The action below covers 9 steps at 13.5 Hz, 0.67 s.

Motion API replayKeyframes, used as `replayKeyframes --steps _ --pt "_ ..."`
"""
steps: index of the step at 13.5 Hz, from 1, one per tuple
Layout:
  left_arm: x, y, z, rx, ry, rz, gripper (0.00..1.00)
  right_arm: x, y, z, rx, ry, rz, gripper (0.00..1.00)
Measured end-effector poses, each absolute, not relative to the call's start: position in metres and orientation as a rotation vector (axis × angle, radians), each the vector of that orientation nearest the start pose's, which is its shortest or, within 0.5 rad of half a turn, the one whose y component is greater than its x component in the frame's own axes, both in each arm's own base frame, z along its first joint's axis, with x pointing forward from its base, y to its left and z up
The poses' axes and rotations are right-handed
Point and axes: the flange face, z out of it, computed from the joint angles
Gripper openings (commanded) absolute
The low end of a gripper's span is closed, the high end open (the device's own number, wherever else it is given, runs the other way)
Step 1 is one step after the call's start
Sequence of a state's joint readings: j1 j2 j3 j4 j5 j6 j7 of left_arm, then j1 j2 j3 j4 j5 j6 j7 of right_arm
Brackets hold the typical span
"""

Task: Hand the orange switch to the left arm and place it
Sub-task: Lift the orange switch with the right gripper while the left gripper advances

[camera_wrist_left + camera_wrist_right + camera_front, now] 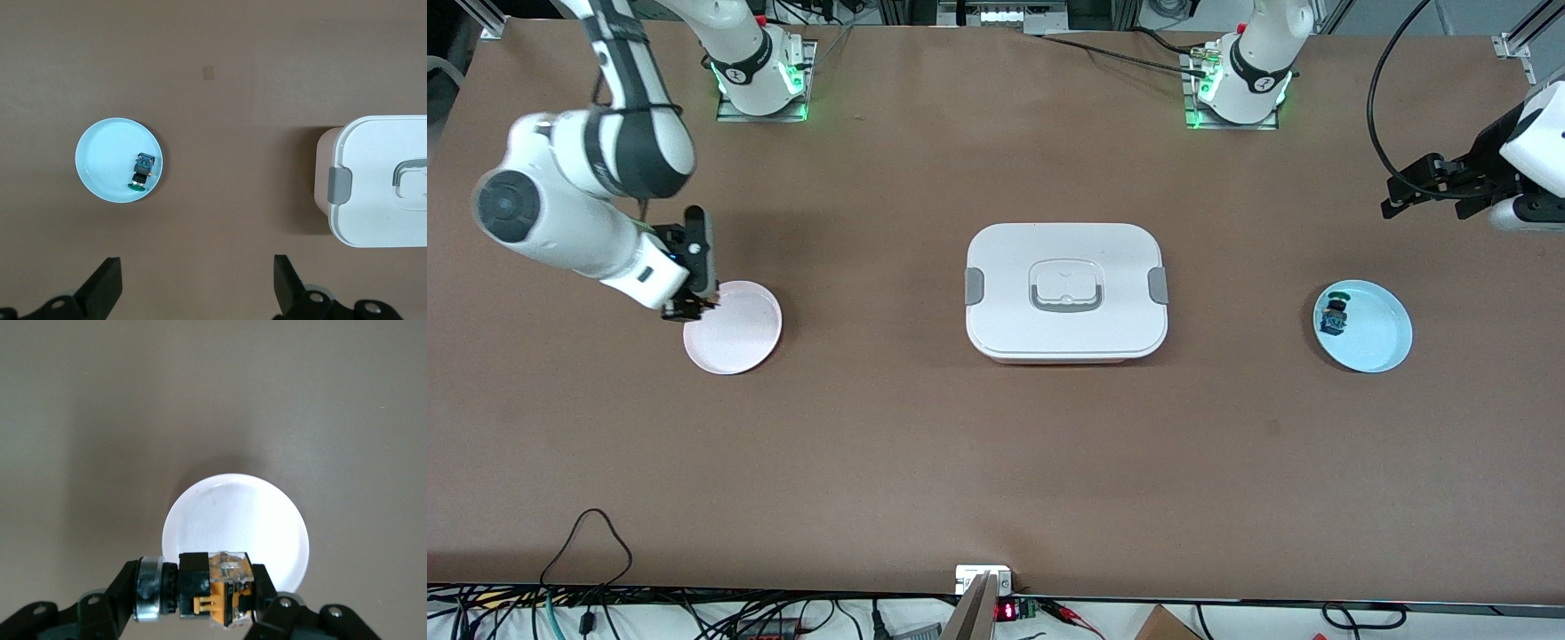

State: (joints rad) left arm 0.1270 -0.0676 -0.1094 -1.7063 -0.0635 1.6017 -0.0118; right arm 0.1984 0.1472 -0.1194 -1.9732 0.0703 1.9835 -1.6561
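Only wrist-visible: orange switch [217, 587]

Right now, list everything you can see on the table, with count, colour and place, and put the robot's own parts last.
box: one, white with grey clasps, middle of the table.
pink plate: one, pale pink, toward the right arm's end.
blue plate: one, light blue, toward the left arm's end.
blue switch: one, blue body with green cap, lying in the blue plate.
orange switch: one, orange and black, held over the pink plate's edge.
right hand: one, black, shut on the orange switch.
left hand: one, black, open, waiting above the table near the blue plate.
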Motion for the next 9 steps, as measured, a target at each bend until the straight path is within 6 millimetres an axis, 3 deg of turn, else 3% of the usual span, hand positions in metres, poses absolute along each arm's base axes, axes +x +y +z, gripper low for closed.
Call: replayKeyframes --steps 5,7,9 --pt "0.533 -0.017 0.587 -3.193 0.0 0.166 1.0 0.579 0.039 0.491 2.23 2.428 -0.146 0.01" --pt "0.531 -0.033 0.589 -3.202 0.044 0.173 1.0 0.578 0.039 0.532 2.252 2.408 -0.167 0.01" --pt "0.531 -0.051 0.587 -3.241 0.085 0.201 1.0 0.575 0.039 0.558 2.278 2.375 -0.19 0.01"
